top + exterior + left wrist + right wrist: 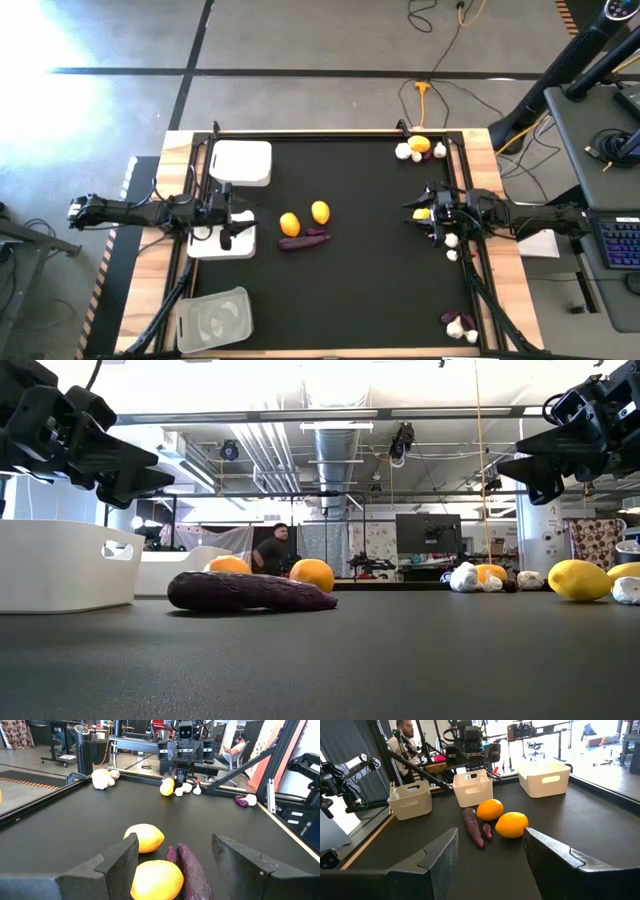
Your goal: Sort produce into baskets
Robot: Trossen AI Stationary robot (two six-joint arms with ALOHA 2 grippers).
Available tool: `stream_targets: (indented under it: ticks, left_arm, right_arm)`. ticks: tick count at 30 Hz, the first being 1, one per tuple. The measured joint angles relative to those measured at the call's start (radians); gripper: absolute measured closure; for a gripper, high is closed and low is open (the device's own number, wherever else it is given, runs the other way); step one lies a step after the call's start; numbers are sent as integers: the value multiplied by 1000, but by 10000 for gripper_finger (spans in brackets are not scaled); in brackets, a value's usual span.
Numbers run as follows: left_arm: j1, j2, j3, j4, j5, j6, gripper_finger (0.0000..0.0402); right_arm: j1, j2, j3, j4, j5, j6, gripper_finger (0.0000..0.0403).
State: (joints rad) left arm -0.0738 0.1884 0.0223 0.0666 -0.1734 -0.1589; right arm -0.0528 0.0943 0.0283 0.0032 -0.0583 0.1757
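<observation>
High view: the left gripper (pixel 226 238) hung over one white basket (pixel 222 247), the right gripper (pixel 436 215) by a yellow fruit (pixel 421 213) near the worktop (pixel 360 270) edge. Two orange fruits (pixel 304 217) and two purple pieces (pixel 303 240) lay mid-mat with open room around; a clear basket (pixel 214 318) waited at a corner.

Low view: both arms stood raised, probably clearing travel.

Left wrist view: fingers (pixel 117 864) spread, empty.

Right wrist view: fingers (pixel 440 852) spread, empty.
</observation>
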Motion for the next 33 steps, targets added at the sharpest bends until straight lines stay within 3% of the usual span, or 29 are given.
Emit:
stream_targets:
  ticks: [18, 23, 27, 33]
  left_arm:
    - [0, 0, 0, 0, 0, 0, 167]
    - [0, 0, 0, 0, 0, 0, 167]
    - [0, 0, 0, 0, 0, 0, 167]
    - [0, 0, 0, 0, 0, 0, 167]
  right_arm:
    - [0, 0, 0, 5, 0, 12, 186]
    - [0, 0, 0, 221, 43, 216, 186]
    - [0, 20, 0, 396, 191, 460, 186]
    - [0, 119, 74, 395, 265, 503, 186]
